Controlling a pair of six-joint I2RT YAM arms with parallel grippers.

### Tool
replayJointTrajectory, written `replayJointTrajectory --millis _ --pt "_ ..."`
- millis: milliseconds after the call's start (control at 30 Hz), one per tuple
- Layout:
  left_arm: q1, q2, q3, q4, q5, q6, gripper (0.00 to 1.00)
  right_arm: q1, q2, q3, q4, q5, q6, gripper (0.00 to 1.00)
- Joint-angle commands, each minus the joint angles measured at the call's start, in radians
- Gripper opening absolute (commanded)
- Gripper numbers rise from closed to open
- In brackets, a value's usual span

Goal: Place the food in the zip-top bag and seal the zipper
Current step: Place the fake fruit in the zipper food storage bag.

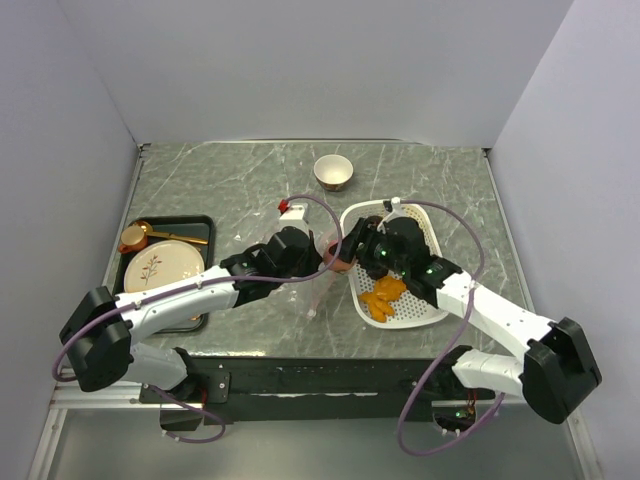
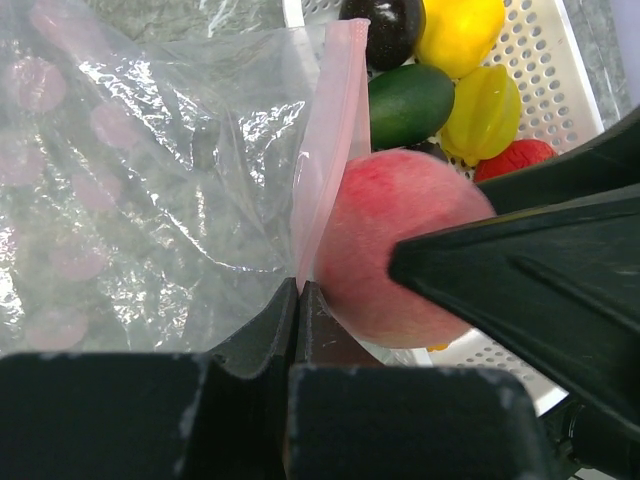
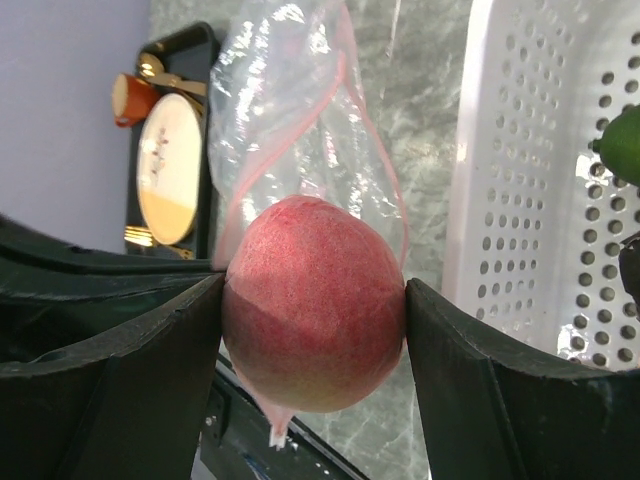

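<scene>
Mid-table: right gripper (image 3: 314,300) closed on a pink-red toy peach (image 2: 400,245), one black finger pressed to each side, spread no wider than the fruit itself. Peach lifted off the table, right at the mouth of the zip-top bag (image 2: 150,180) and touching the pale pink zipper (image 2: 335,130). From the right wrist, pink rim curving round either side of the fruit, clear plastic behind it; how far inside, impossible to tell.

Just beside it: left gripper (image 2: 298,292), fingers fully together on the zipper's lower end, pinching the strip upright against the peach. Body of the bag crinkled, spread leftward over the grey marbled table (image 1: 230,170).

Just right of the peach: white perforated basket (image 1: 432,222) with more food inside. Orange pieces (image 1: 383,295) at its near end. Further along, a green piece (image 2: 410,100), a yellow-green star-shaped fruit (image 2: 485,110), a red piece (image 2: 515,160), a yellow lemon-like one (image 2: 460,30) and a dark, almost black one (image 2: 385,25).

Well to the left: black tray (image 1: 203,222) carrying a cream plate (image 1: 160,268), a small orange cup (image 1: 132,238) and a gold spoon (image 1: 180,238).

On top of the left wrist: small red-and-white cable mount. Farthest: a bowl (image 1: 333,172), near the back wall.
</scene>
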Motion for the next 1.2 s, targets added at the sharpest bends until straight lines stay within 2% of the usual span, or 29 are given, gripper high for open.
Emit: replayJointTrajectory --millis 0,267,467,633,700,767,800,867,1000,1167 --pt "0.001 -0.014 0.027 0.037 0.018 -0.015 0.01 0.018 0.048 0.048 0.055 0.018 -0.002 0.32" --pt "0.001 -0.018 0.03 0.034 0.035 -0.011 0.01 0.035 0.11 0.08 0.057 0.009 -0.001 0.32" --pt "-0.001 -0.008 0.035 0.041 0.054 -0.015 0.01 0.038 0.12 0.102 0.043 0.032 0.027 0.38" --pt "0.001 -0.02 0.041 0.045 0.068 -0.015 0.01 0.038 0.137 0.117 0.039 0.03 0.03 0.49" --pt "-0.002 -0.026 0.041 0.044 0.071 -0.015 0.01 0.039 0.133 0.118 0.034 0.045 0.033 0.59" --pt "-0.001 -0.037 0.038 0.042 0.06 -0.018 0.01 0.039 0.121 0.12 0.023 0.058 0.027 0.6" --pt "-0.001 -0.043 0.035 0.041 0.055 -0.02 0.01 0.041 0.119 0.122 0.017 0.064 0.022 0.67" --pt "-0.002 -0.055 0.03 0.033 0.042 -0.02 0.01 0.039 0.114 0.131 -0.001 0.079 0.014 0.68" --pt "-0.002 -0.071 0.033 0.019 0.016 -0.018 0.01 0.039 0.107 0.135 -0.001 0.079 0.002 0.84" --pt "-0.001 -0.098 0.017 0.025 0.006 -0.023 0.01 0.039 0.074 0.129 -0.001 0.09 -0.001 0.91"
